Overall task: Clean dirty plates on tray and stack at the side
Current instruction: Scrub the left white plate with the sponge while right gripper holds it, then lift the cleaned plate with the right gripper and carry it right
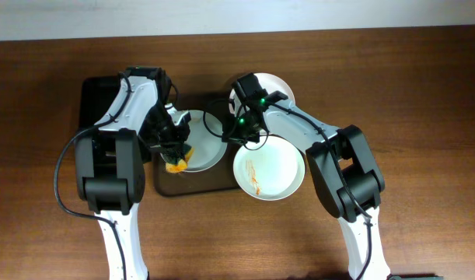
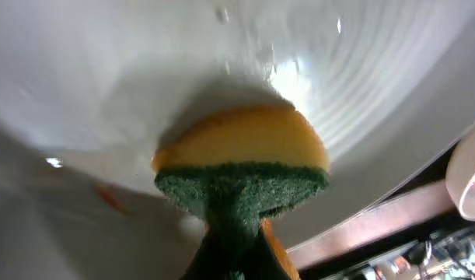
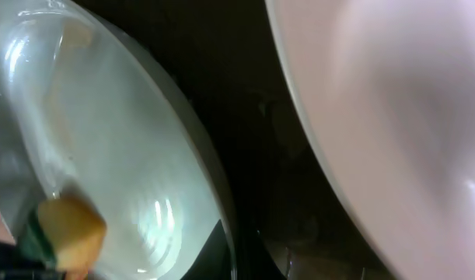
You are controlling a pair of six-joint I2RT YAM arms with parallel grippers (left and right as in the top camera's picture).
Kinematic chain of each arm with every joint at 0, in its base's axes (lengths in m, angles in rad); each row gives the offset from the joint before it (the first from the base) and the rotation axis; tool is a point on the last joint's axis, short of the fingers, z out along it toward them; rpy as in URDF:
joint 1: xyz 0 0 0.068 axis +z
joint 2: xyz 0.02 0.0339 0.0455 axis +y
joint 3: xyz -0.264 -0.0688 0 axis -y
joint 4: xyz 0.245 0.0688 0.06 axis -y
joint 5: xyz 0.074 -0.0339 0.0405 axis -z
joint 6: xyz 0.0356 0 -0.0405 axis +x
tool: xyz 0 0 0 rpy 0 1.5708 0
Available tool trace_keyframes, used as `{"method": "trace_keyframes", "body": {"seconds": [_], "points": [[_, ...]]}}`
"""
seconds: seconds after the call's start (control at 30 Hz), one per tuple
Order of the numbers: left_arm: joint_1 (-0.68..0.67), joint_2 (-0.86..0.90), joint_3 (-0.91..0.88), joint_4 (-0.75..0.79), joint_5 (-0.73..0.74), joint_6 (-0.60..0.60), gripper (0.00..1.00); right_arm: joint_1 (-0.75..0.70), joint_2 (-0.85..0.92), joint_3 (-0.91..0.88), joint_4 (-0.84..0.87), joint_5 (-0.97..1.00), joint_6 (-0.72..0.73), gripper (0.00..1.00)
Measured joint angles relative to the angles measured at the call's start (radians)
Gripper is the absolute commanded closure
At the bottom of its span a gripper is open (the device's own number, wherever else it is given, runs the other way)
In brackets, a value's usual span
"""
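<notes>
Three round white plates with raised rims sit around a dark brown tray (image 1: 197,187), a rounded-cornered rectangle with a low rim, flat on the worktop. The left plate (image 1: 208,152) lies inside the tray; the left wrist view shows its glossy bowl with concentric rings and a faint orange streak near the rim. The smeared plate (image 1: 274,169) sits at the tray's right edge, mostly over the worktop, with orange-red smears left of its centre. The far plate (image 1: 278,83) rests beyond the tray's far right corner, partly hidden, and its visible surface looks clean.
</notes>
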State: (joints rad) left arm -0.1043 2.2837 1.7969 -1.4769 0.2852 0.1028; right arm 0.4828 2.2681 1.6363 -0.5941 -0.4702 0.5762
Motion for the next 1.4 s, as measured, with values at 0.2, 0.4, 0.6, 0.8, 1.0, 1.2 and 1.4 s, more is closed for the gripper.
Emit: {"method": "trace_keyframes", "body": {"seconds": [0.2, 0.4, 0.6, 0.8, 1.0, 1.2, 1.4], "points": [[-0.001, 0.000, -0.001, -0.068, -0.059, 0.009, 0.99, 0.000, 0.000, 0.000, 0.000, 0.000, -0.001, 0.96], [-0.005, 0.000, -0.005, 0.116, -0.232, -0.132, 0.99, 0.000, 0.000, 0.000, -0.003, 0.000, 0.005, 0.96], [-0.010, 0.000, -0.006, 0.249, -0.292, -0.220, 0.99, 0.000, 0.000, 0.000, -0.003, 0.000, 0.025, 0.96], [-0.037, -0.006, -0.006, 0.432, -0.328, -0.254, 0.99, -0.015, 0.000, 0.001, -0.003, 0.002, 0.053, 0.96], [-0.083, -0.006, 0.006, 0.492, -0.371, -0.258, 0.99, -0.021, 0.000, 0.005, -0.015, 0.009, 0.055, 0.96], [-0.084, -0.006, 0.126, 0.496, -0.302, -0.259, 0.99, -0.021, 0.000, 0.006, -0.034, 0.008, 0.042, 0.96], [-0.028, -0.006, 0.193, 0.488, -0.279, -0.262, 0.99, -0.019, 0.000, 0.006, -0.045, 0.000, -0.006, 0.96]]}}
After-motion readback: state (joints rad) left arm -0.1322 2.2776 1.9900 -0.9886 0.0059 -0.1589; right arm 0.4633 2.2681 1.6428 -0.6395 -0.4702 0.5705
